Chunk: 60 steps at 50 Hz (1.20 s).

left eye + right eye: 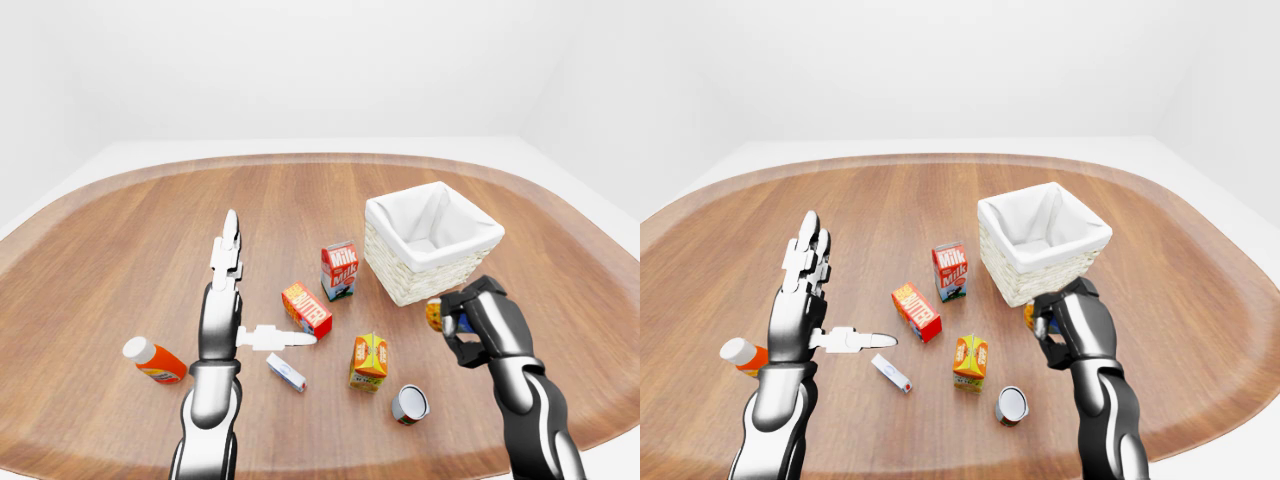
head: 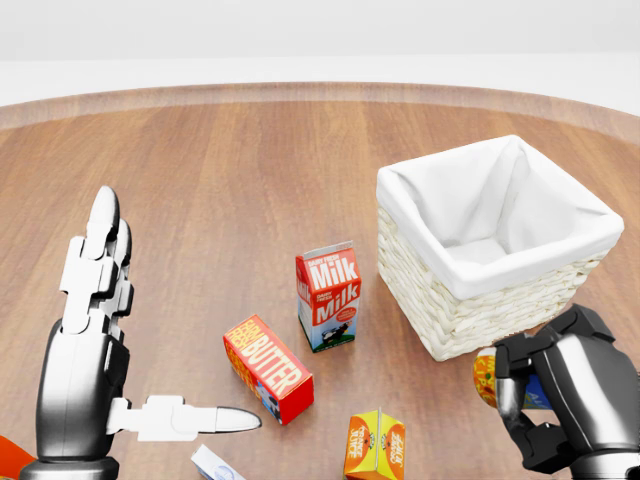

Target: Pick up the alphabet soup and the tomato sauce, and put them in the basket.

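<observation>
My right hand grips a can; next I lift it left over the basket. Left hand splayed, idle.

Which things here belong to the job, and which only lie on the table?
Belong to the job:
- can held in the right hand
- second can on the table
- basket

Only lying about:
- milk carton
- butter box
- orange carton
- bottle
- small white box

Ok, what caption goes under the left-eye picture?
Right robot hand lifts a small can beside the white-lined wicker basket; left robot hand open.
</observation>
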Motion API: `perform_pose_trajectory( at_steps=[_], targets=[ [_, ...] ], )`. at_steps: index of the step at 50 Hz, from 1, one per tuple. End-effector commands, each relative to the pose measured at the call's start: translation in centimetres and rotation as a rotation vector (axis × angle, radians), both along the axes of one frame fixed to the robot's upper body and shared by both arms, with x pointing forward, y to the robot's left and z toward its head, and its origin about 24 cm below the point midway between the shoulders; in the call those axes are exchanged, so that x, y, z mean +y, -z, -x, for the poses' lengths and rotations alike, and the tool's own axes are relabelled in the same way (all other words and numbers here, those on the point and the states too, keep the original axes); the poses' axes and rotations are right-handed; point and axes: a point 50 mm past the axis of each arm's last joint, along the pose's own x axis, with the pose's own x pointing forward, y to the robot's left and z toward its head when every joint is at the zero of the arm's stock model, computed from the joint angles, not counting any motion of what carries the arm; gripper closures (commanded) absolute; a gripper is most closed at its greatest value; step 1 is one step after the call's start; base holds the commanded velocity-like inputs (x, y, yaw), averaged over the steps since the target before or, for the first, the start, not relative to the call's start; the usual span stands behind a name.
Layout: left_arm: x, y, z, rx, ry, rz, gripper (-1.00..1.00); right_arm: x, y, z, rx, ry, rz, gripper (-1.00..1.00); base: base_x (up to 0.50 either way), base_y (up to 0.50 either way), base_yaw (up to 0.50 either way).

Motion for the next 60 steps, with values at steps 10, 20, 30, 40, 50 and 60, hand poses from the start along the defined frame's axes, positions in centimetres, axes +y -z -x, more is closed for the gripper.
perform_pose_trajectory(
  at_steps=[10, 20, 30, 40, 50, 60],
  targets=[
    [0.0, 0.0, 0.0, 0.000, 0.003, -0.003, -1.00, 2.5, -5.1, -1.2, -0.215, -0.139, -0.069, 1.00, 0.00, 0.00, 0.00],
    [0.0, 0.2, -0.1, 0.011, 0.000, -0.002, -1.00, 3.1, -6.7, -3.3, -0.291, -0.178, -0.059, 1.00, 0.00, 0.00, 0.00],
    [0.0, 0.1, -0.1, 0.004, 0.000, -0.003, -1.00, 3.1, -8.7, -4.8, -0.368, -0.198, -0.036, 1.00, 0.00, 0.00, 0.00],
    [0.0, 0.1, -0.2, 0.004, -0.001, -0.002, -1.00, 4.0, -12.1, -6.1, -0.466, -0.257, 0.005, 1.00, 0.00, 0.00, 0.00],
    [0.0, 0.1, -0.2, 0.003, -0.001, -0.002, -1.00, 4.5, -13.1, -8.0, -0.484, -0.264, 0.021, 1.00, 0.00, 0.00, 0.00],
    [0.0, 0.2, -0.2, 0.008, 0.001, -0.002, -1.00, 4.8, -13.3, -9.5, -0.481, -0.254, 0.047, 1.00, 0.00, 0.00, 0.00]
  ],
)
